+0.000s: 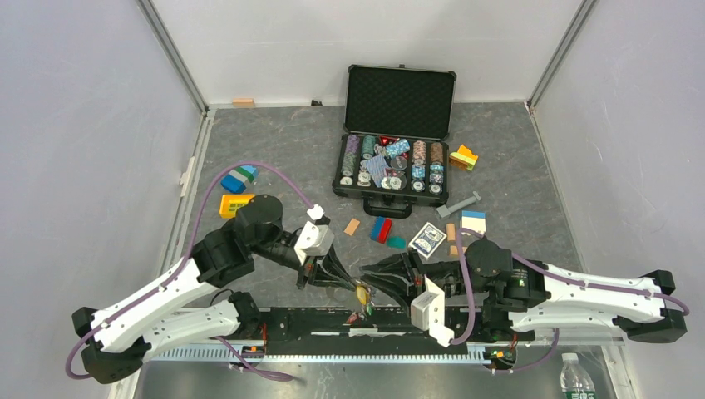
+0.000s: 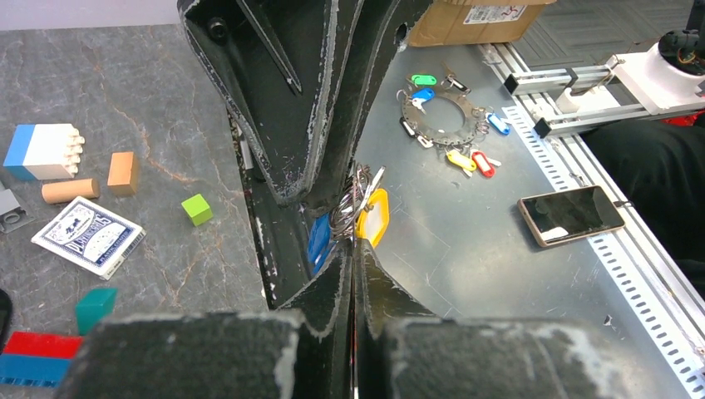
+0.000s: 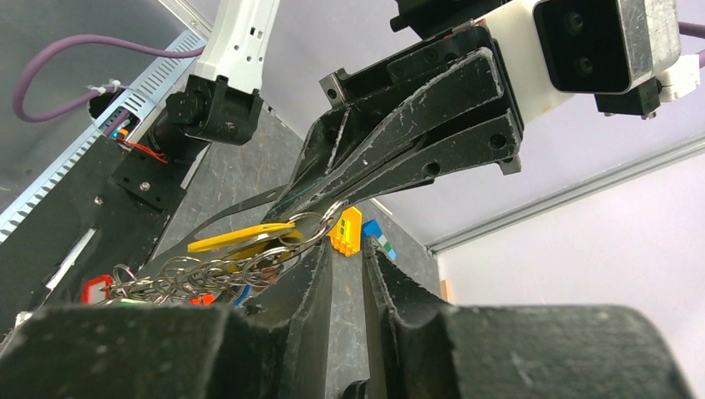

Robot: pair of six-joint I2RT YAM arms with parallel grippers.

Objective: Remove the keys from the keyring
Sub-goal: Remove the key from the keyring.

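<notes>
The keyring (image 2: 347, 208) is a bunch of thin silver wire rings hanging in the air between my two arms, near the table's front edge. Keys with a yellow head (image 2: 374, 216) and a blue head (image 2: 319, 241) dangle from it. My left gripper (image 2: 353, 249) is shut on the keyring, its tips pinching the wire. In the right wrist view the rings (image 3: 249, 266) and the yellow key (image 3: 241, 237) lie just left of my right gripper (image 3: 347, 249). That gripper stands open, with only table showing through the gap. From above, both grippers (image 1: 353, 283) (image 1: 374, 276) meet over the yellow key (image 1: 363, 294).
An open black case of poker chips (image 1: 391, 166) stands at the back. Playing cards (image 1: 430, 239), red and blue blocks (image 1: 382, 230) and a green cube (image 2: 197, 209) lie on the table. Below the front edge, a metal surface holds a phone (image 2: 572, 214) and another ring of tagged keys (image 2: 441, 116).
</notes>
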